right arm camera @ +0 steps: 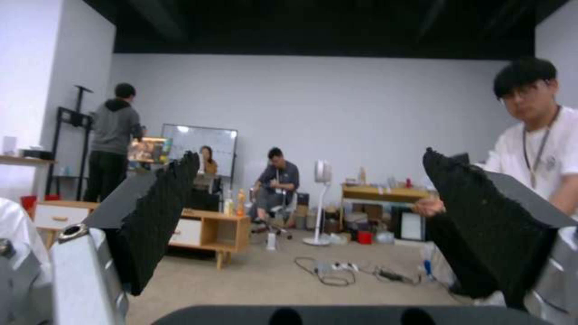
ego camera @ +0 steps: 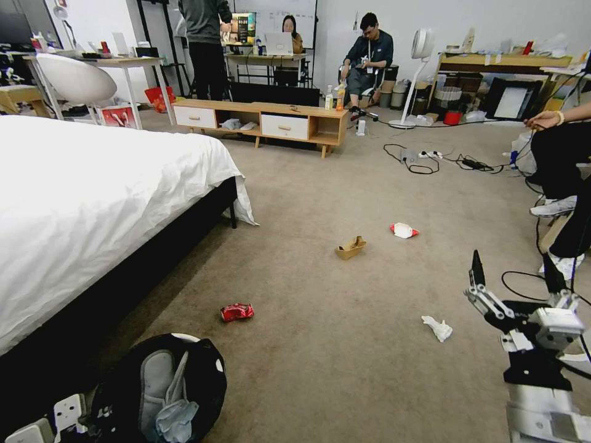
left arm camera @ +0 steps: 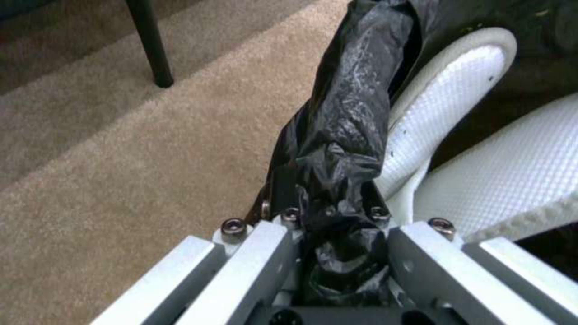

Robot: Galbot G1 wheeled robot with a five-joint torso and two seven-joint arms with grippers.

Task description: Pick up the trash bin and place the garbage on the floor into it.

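The plain beige short-pile carpet floor (ego camera: 345, 344) runs across the whole room, with a white-sheeted bed (ego camera: 80, 203) along its left side. At the foot of the bed's dark frame, at the bottom left of the head view, sits the one round white-rimmed trash bin (ego camera: 161, 386), lined with a glossy black plastic bag; a grey oval flap lies inside it, and a pale blue wad (ego camera: 175, 418) rests against the flap. The left gripper (left arm camera: 337, 234) is clamped on a bunched fold of that black bag at the bin's rim, the plastic pinched between its pale metal fingers (left arm camera: 253, 266), with carpet beside it.

The right gripper (ego camera: 511, 274) is raised at the right side over bare carpet, its two black-padded fingers (right arm camera: 162, 216) spread wide apart with nothing between them.

Four pieces of garbage lie loose on the carpet, well apart from one another: one tan folded cardboard piece (ego camera: 351, 247) in the middle, one red-and-white packet (ego camera: 403, 231) just beyond it to the right, one crushed red drink can near the bed, and one crumpled white tissue (ego camera: 438, 328) nearest the right gripper.
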